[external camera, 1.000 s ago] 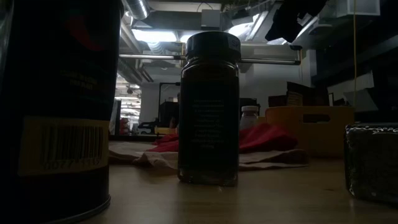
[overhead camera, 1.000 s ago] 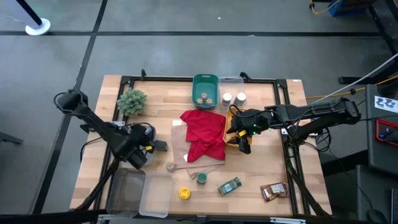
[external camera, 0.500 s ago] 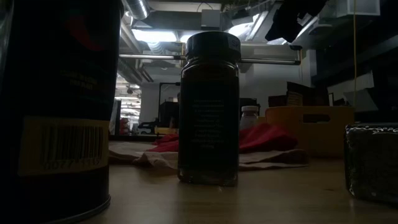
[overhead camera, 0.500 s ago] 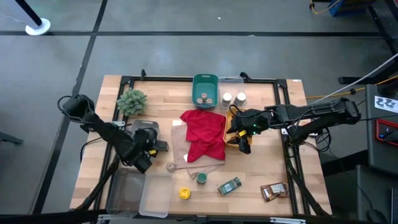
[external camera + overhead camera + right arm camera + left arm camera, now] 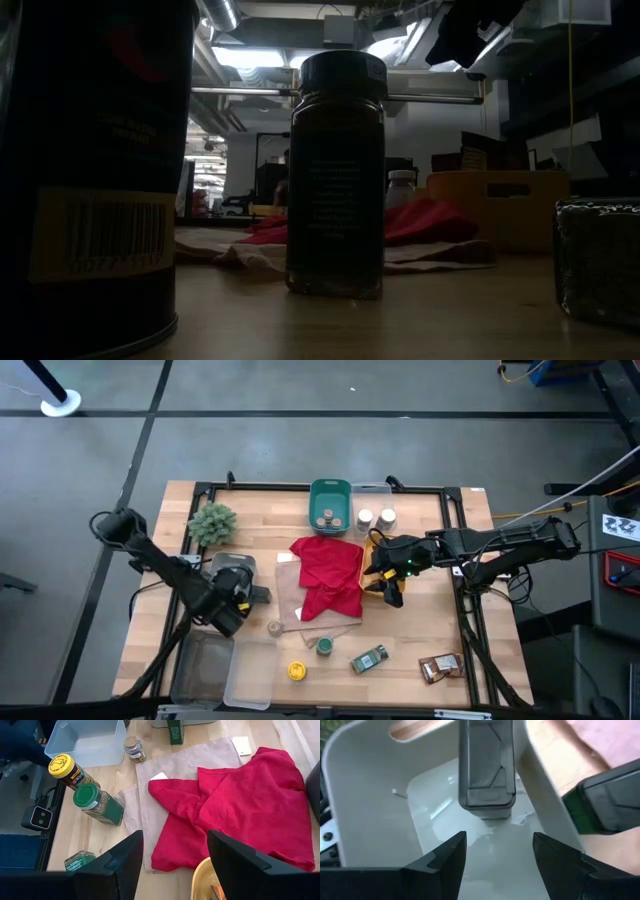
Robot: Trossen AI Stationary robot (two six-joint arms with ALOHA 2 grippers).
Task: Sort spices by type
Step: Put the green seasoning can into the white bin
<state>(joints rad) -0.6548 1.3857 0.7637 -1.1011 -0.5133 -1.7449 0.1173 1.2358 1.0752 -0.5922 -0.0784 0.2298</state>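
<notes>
My left gripper (image 5: 497,851) is open over a white bin (image 5: 233,567) at the table's left; it shows in the high view (image 5: 231,596). A dark grey tin (image 5: 486,765) stands in that bin just past the fingertips, untouched. A dark green tin (image 5: 605,800) is beside the bin. My right gripper (image 5: 175,855) is open and empty above the yellow bin (image 5: 373,572), beside the red cloth (image 5: 328,575). On the near table are a tan-lidded jar (image 5: 274,628), a green-lidded jar (image 5: 324,647), a yellow-lidded jar (image 5: 296,671), a jar lying down (image 5: 369,659) and brown packets (image 5: 440,667).
A green bin (image 5: 330,505) with tan-lidded jars and a clear bin (image 5: 375,518) with white-lidded jars stand at the far edge. A bushy plant (image 5: 212,522) is at the far left. Clear bins (image 5: 222,672) sit at the near left corner. A beige cloth (image 5: 292,600) lies under the red one.
My left gripper has drawn back a little from the white bin toward the table's near edge, so more of the bin shows.
</notes>
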